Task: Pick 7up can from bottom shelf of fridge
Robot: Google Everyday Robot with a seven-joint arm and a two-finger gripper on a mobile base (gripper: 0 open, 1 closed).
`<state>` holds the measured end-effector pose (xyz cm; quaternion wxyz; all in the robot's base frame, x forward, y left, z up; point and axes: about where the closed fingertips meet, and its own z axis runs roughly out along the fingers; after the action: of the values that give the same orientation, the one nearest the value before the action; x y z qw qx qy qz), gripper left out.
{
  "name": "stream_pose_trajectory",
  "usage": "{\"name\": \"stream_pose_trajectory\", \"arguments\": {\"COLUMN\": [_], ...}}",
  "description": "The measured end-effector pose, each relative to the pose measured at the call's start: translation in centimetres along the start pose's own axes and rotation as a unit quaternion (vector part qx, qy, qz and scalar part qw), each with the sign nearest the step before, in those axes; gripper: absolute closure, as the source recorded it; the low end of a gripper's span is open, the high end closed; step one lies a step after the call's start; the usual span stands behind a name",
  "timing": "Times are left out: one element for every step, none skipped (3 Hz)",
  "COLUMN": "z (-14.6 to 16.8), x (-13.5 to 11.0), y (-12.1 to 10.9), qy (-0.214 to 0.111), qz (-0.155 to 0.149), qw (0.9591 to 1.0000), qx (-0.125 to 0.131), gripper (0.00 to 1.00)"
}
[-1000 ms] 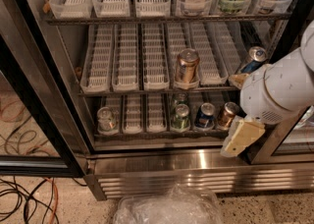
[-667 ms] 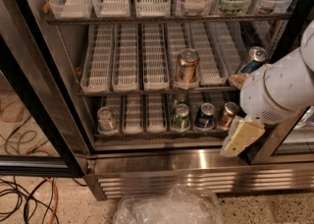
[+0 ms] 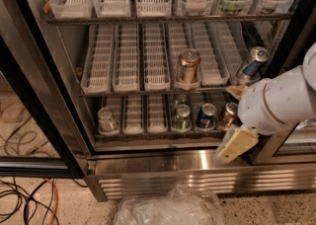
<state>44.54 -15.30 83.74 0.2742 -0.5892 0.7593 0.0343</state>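
Note:
The 7up can [image 3: 106, 119], green with a shiny top, stands right of centre on the fridge's bottom shelf [image 3: 148, 132], with another can behind it. The fridge [image 3: 64, 95] stands with its door open. My gripper [image 3: 237, 140] hangs on the white arm [image 3: 281, 103] at the right end of the bottom shelf, in front of its front edge. It is to the right of the 7up can and touches nothing that I can see.
On the bottom shelf right of centre stand the green 7up can [image 3: 181, 118], a blue can [image 3: 205, 115] and a copper can [image 3: 228, 114]. The middle shelf holds a copper can [image 3: 188, 66] and a tilted blue can [image 3: 252, 61]. A crumpled plastic bag [image 3: 170, 206] and cables [image 3: 24, 199] lie on the floor.

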Motion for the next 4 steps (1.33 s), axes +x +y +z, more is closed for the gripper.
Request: {"name": "stream_pose_trajectory", "arguments": {"z": [2.5,5.6,9.1,13.1], "x": [-0.6,-1.4,-2.4,-3.4], "y": [0.9,1.9,3.2,4.5], "qy": [-0.052,-0.091,-0.108,-0.121], "qz": [0.033,0.055,0.071,0.1], "qw": [0.9981,0.9944,0.9914,0.987], "qx": [-0.006,0.0,0.019,0.033], "gripper": [0.0,0.0,0.0,0.0]}}
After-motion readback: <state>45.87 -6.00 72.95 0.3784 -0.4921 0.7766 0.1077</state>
